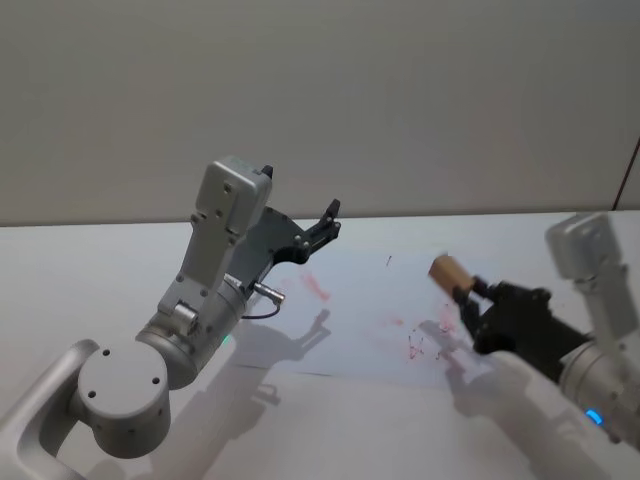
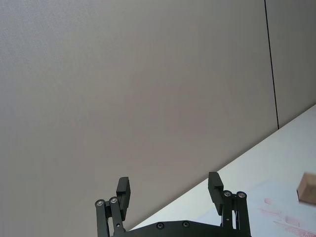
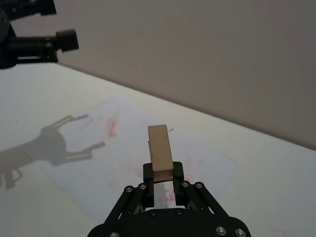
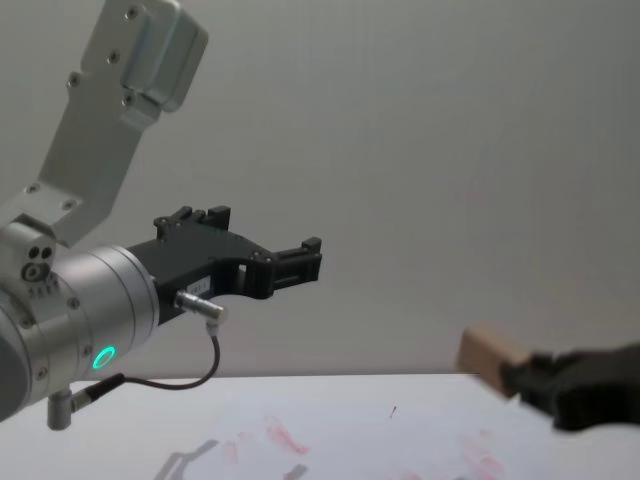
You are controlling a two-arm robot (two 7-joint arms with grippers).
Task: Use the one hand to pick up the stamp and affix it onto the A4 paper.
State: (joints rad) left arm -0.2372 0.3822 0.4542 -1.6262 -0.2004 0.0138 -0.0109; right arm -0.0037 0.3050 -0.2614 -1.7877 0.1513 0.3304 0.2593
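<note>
Nearest the lens, black right gripper (image 3: pixel 163 173), jaws pinching one end of the pale wooden block stamp (image 3: pixel 159 145), aloft over the right part of the flat white A4 paper (image 3: pixel 133 143). Best done by squaring the stamping face to the sheet, lowering straight onto a bare patch, pressing evenly, never sliding. As for holding, just the sheet, with smudgy red-pink prints (image 3: pixel 111 123) and a tiny dark mark (image 1: pixel 389 260). Black left gripper (image 1: pixel 328 222) parked high over the far left edge, jaws spread.

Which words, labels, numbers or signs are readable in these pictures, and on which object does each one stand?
No text is readable.
The red-pink ink prints on the flat white A4 paper are only smudges, without legible letters.
The paper's tiny dark mark is too small to read.
The light wooden block stamp, held by the right gripper, shows plain faces.
</note>
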